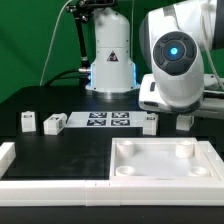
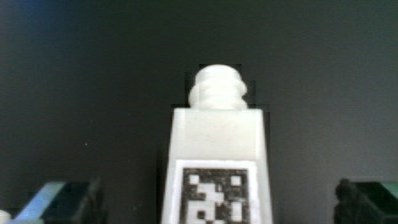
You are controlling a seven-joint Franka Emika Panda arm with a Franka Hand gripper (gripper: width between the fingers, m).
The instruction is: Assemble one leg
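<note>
In the wrist view a leg (image 2: 217,140) lies on the black table between my fingers. It is a white block with a black-and-white tag on its upper face and a rounded threaded peg at its far end. My gripper (image 2: 210,200) is open. Its two dark fingertips (image 2: 54,200) stand well clear of the leg on either side. In the exterior view the gripper (image 1: 185,120) is low over the table at the right, behind the tray-like piece, and the leg between its fingers is mostly hidden by the arm.
The large white tray-like piece (image 1: 165,172) with round corner sockets lies at the front. Other legs stand behind it: one (image 1: 150,124) next to the gripper and two (image 1: 27,121) (image 1: 52,123) at the left. The marker board (image 1: 105,120) lies between them. A white rail (image 1: 50,183) borders the front left.
</note>
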